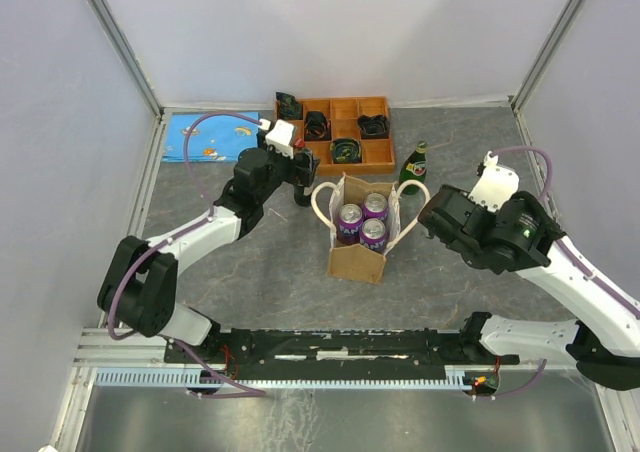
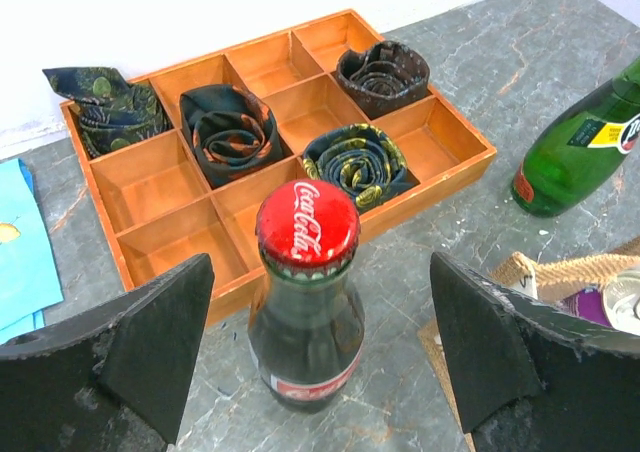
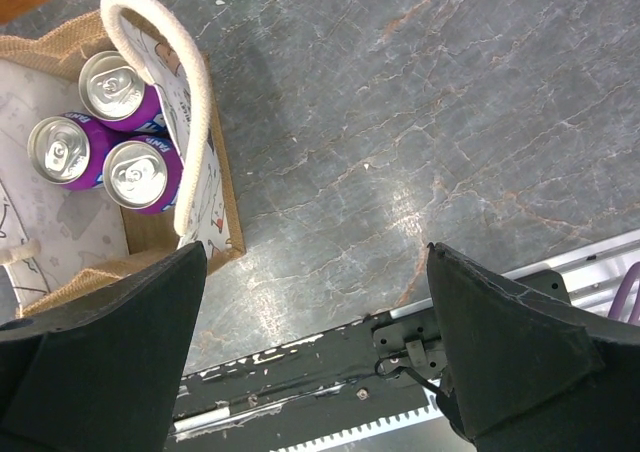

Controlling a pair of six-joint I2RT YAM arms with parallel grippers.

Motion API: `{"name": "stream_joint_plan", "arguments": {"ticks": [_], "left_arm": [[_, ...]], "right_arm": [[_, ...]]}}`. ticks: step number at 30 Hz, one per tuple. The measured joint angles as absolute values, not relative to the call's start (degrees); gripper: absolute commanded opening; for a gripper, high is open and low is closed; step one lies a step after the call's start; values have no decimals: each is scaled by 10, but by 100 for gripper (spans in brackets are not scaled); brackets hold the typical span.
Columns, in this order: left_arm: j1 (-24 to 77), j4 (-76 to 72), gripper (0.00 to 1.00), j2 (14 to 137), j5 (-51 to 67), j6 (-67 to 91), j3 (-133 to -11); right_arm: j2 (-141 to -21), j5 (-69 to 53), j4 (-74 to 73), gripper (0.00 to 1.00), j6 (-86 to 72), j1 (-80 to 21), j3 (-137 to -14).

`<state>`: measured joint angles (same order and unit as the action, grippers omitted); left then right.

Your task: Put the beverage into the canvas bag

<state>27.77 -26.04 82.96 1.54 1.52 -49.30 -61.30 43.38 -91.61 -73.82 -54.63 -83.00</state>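
Note:
The canvas bag (image 1: 355,262) stands upright mid-table with cream loop handles and holds three purple cans (image 1: 362,222). It also shows in the right wrist view (image 3: 215,207) at the left. A dark cola bottle (image 2: 306,312) with a red cap stands upright on the table, left of the bag. My left gripper (image 1: 298,175) is open, its jaws (image 2: 320,272) wide on either side of the bottle and not touching it. A green bottle (image 1: 414,164) stands behind the bag. My right gripper (image 1: 432,220) is open and empty, just right of the bag (image 3: 315,262).
A wooden divided tray (image 1: 380,157) with rolled neckties stands at the back, just beyond the cola bottle (image 2: 440,182). A blue cloth (image 1: 200,137) lies at the back left. The green bottle (image 2: 580,142) is to the right of the tray. The black base rail (image 3: 330,372) runs along the near edge.

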Motion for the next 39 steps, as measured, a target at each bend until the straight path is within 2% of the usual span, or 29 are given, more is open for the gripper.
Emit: {"name": "stream_joint_plan", "arguments": {"ticks": [4,7,9,13,16,17,24,33,39], "left_arm": [[280,-306,86,860,15,19,-492],[283,-337,73,885,13,20,-492],[284,-352,60,899,10,20,-492],[287,-385,26,917,-3,21,-491],[288,-392,6,918,-9,21,-489],[289,-394,3,918,-10,21,-488],[289,-366,3,901,-6,21,-487],[290,-208,3,846,30,19,-516],[290,-123,3,840,48,19,-580]], "right_arm": [[-619,434,-916,99,-738,-546,-843],[-619,433,-917,99,-738,-546,-849],[-619,434,-917,99,-739,-546,-853],[-618,433,-917,99,-742,-546,-854],[-616,433,-917,99,-745,-546,-854],[-615,433,-917,99,-746,-546,-854],[-614,431,-917,99,-747,-546,-854],[-615,424,-916,99,-747,-546,-854],[-615,421,-916,99,-745,-546,-849]]}}
